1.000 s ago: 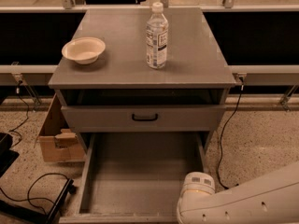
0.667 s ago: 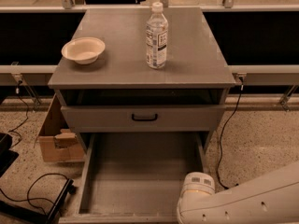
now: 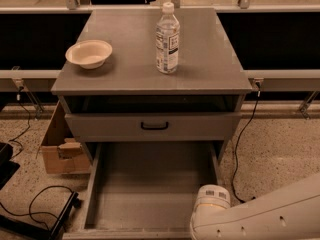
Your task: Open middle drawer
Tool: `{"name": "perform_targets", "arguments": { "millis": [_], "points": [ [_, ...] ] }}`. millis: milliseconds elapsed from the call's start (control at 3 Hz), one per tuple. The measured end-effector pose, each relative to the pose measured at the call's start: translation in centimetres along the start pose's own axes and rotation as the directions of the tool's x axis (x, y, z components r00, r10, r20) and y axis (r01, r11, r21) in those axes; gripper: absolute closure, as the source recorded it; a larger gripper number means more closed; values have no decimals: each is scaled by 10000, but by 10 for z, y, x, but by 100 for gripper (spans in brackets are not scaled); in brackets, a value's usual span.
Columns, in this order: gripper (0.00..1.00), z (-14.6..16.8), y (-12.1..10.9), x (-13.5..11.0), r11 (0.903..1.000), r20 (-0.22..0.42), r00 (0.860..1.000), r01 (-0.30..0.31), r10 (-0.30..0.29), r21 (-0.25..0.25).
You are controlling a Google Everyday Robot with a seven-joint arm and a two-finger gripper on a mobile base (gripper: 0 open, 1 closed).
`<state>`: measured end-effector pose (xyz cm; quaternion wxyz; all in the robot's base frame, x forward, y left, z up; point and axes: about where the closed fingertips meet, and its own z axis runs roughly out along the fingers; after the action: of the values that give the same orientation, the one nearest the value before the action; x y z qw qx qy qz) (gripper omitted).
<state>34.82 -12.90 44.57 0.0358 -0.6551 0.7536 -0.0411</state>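
Observation:
The middle drawer (image 3: 152, 126) is a grey flat front with a small black bar handle (image 3: 154, 126). It sits pushed in, flush with the cabinet (image 3: 150, 81). Above it is a dark recessed gap. Below it, the lowest drawer (image 3: 150, 194) is pulled far out and its grey inside is empty. My gripper is in view. Its white rounded body and the arm show at the bottom right, beside the open drawer's right front corner.
A clear water bottle (image 3: 167, 39) and a cream bowl (image 3: 89, 53) stand on the cabinet top. A cardboard box (image 3: 59, 151) sits on the floor to the left. Black cables (image 3: 30, 199) and a black object lie at the lower left. A cable (image 3: 242, 149) hangs on the right.

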Motion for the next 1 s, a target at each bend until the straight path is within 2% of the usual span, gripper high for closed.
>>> {"name": "perform_targets", "arguments": {
  "millis": [333, 667, 1000],
  "points": [
    [0, -14, -7, 1, 9993, 167, 9993, 325, -328, 195],
    [0, -80, -62, 20, 9910, 142, 9994, -321, 305, 1298],
    [0, -179, -114, 70, 9556, -53, 9815, -1851, 1914, 2292]
  ]
}}
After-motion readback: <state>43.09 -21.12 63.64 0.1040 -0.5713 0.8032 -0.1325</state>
